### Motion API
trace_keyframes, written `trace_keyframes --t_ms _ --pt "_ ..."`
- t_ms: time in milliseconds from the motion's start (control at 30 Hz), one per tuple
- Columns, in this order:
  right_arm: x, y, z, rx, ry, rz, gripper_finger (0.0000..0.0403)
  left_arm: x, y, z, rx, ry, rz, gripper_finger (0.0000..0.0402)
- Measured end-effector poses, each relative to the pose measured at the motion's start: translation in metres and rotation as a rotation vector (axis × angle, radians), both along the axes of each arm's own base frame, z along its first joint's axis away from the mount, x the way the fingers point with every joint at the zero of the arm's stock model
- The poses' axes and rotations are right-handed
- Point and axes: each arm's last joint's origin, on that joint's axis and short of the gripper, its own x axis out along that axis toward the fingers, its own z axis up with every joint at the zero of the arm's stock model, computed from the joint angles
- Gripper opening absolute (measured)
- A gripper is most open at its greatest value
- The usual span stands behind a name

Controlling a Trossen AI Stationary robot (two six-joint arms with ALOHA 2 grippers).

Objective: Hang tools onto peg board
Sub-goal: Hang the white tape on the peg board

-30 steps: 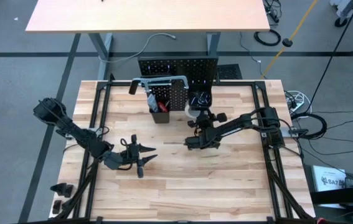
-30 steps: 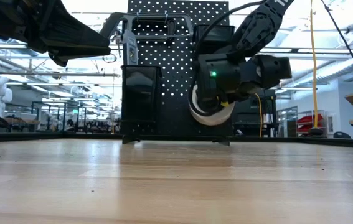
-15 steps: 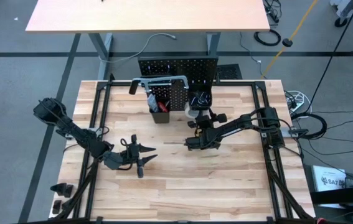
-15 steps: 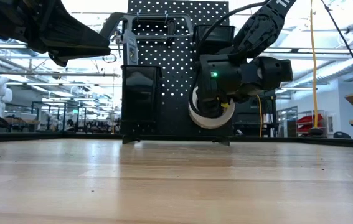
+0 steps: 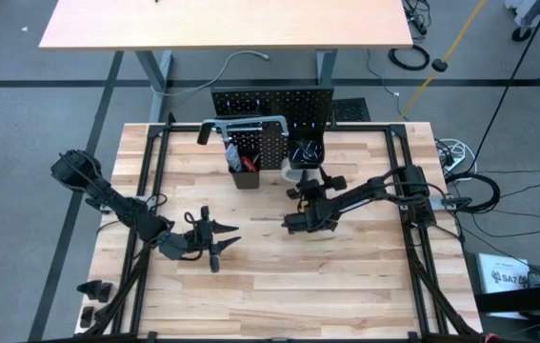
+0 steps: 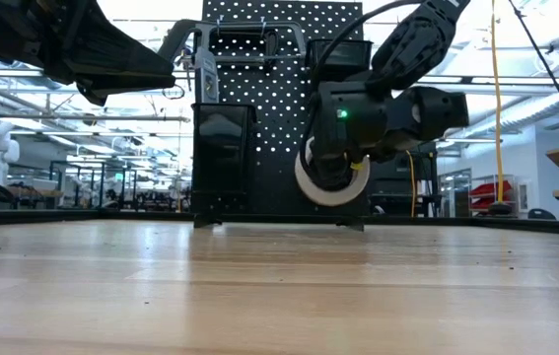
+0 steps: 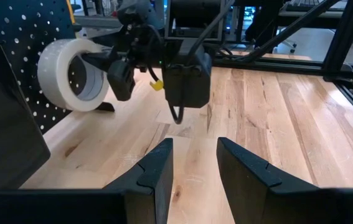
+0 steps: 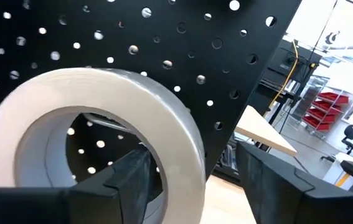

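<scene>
The black peg board (image 5: 271, 103) stands upright at the table's far edge. A grey hacksaw (image 5: 241, 124) hangs on it, and red-handled tools stand in its left bin (image 5: 243, 171). My right gripper (image 5: 295, 181) is opening around the white tape roll (image 6: 330, 182) just in front of the board, below the right bin (image 5: 306, 151). The roll also shows in the right wrist view (image 8: 95, 118) and the left wrist view (image 7: 73, 74). My left gripper (image 5: 220, 238) is open and empty above the near left part of the table. My right gripper has let go of the tape roll's ring wall (image 8: 185, 155), one finger (image 8: 132, 180) inside the hole and one (image 8: 269, 177) outside. The fingers point level toward the peg board. The roll stands on edge, its hole facing the board, lifted clear of the table.
The tabletop (image 5: 346, 276) is bare wood in front of the board. Dark frame rails (image 5: 412, 257) run along its left and right sides. A second wooden table (image 5: 222, 24) stands behind the peg board.
My right gripper has opened and let go of the tape roll, which stays on edge and clear of the table.
</scene>
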Motion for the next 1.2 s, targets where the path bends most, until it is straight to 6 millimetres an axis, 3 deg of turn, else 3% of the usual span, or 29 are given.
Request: trace_keyframes --t_ms 567,700,933,1200 --pt "0.006 -0.005 0.006 0.013 0.016 -0.016 0.0217 0.000 0.000 0.000 -0.001 0.000 0.000 0.0128" --pt "0.010 -0.005 0.009 0.003 0.055 -0.015 0.0174 0.000 0.000 0.000 -0.001 0.000 0.000 0.0128" --pt "0.011 0.009 0.010 0.036 0.116 0.026 0.0020 0.000 0.000 0.000 0.000 0.001 -0.001 0.0128" --pt "0.008 0.041 0.011 0.039 0.128 0.122 0.0001 0.000 0.000 0.000 0.000 0.003 -0.003 0.0128"
